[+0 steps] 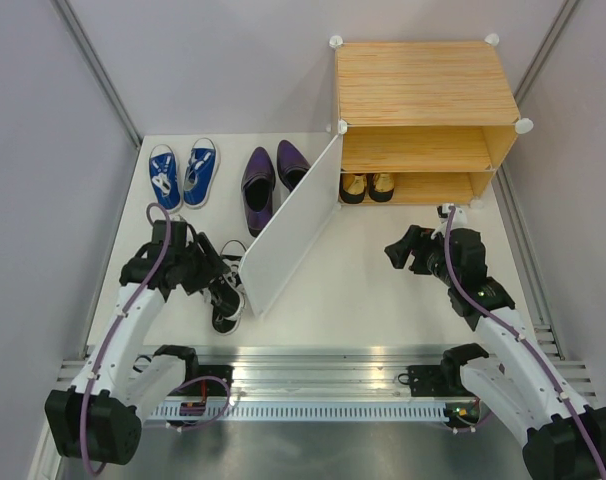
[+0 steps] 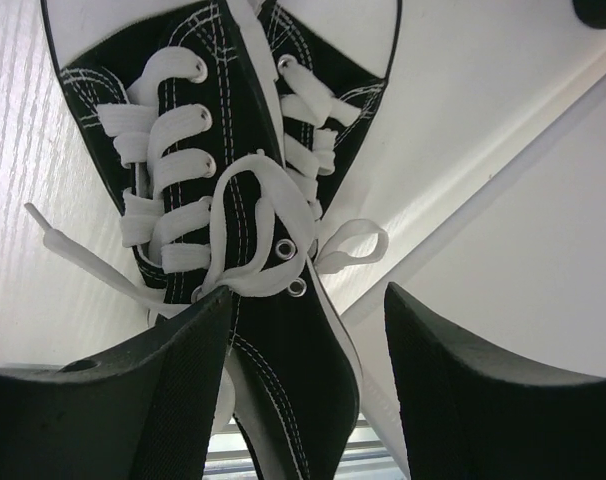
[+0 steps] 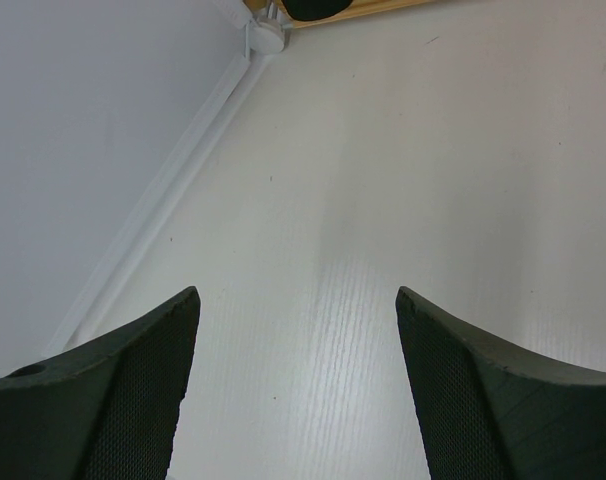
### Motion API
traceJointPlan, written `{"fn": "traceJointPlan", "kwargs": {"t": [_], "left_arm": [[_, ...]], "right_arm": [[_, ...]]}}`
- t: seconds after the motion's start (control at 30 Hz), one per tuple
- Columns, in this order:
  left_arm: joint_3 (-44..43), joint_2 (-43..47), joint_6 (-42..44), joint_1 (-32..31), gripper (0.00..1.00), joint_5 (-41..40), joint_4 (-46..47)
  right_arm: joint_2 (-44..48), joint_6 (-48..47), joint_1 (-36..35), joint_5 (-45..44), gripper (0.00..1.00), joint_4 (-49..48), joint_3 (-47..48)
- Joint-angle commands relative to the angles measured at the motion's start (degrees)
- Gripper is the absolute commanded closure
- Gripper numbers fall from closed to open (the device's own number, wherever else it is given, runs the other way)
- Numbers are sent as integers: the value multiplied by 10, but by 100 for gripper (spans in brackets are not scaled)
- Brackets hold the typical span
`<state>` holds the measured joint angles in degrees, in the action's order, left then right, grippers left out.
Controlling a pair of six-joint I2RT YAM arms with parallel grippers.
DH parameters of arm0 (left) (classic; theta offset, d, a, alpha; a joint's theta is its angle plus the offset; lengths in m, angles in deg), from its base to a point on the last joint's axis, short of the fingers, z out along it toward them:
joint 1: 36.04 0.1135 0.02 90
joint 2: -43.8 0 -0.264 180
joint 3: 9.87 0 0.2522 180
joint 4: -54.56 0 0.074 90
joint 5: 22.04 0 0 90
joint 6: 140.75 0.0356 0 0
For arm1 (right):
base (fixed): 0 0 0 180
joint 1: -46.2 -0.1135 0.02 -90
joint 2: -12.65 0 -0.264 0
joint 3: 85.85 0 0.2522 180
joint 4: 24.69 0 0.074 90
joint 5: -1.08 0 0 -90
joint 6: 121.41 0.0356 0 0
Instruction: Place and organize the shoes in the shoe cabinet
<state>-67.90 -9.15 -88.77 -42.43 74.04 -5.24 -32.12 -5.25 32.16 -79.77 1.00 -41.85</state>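
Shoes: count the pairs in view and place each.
4 pairs. Blue sneakers back left; purple dress shoes beside them; gold shoes on the cabinet's lower shelf; black sneakers at the left gripper. Upper shelf partly hidden.

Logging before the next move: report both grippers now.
Left gripper: open, jaws apart around a black shoe.
Right gripper: open, empty.

The left arm (image 1: 133, 320) is stretched from its base toward 1 o'clock, and the left gripper (image 1: 215, 276) is turned toward 4 o'clock, its fingers (image 2: 173, 390) set apart. The right arm (image 1: 503, 325) is extended toward 11 o'clock. The right gripper (image 1: 394, 250) is pointed toward 9 o'clock, jaws spread wide.
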Motion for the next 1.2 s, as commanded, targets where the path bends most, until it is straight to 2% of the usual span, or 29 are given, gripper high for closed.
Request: {"fn": "traceJointPlan", "kwargs": {"t": [0.0,0.23,0.33,0.5,0.6,0.63,0.87,1.17], "left_arm": [[19,-3,1,-6,33,-15,9],[15,-12,-22,-7,32,-26,7],[-6,23,-42,-7,32,-28,11],[-102,63,-20,-6,29,-58,17],[-142,54,-37,-6,27,-108,-34],[-145,49,-42,-6,22,-120,-56],[-84,5,-104,-6,15,-98,-102],[-31,-61,-126,-6,14,-77,-33]], "right_arm": [[0,-6,0,-3,17,-24,-9],[-6,-6,-1,1,17,-34,-15],[-5,-7,0,1,17,-36,-17],[-5,-7,-1,0,17,-39,-19],[-5,-8,-1,-2,17,-41,-19],[-6,-7,-1,-4,17,-40,-19],[-5,-4,-1,-5,17,-40,-22],[-8,-3,-1,0,17,-45,-25]]}}
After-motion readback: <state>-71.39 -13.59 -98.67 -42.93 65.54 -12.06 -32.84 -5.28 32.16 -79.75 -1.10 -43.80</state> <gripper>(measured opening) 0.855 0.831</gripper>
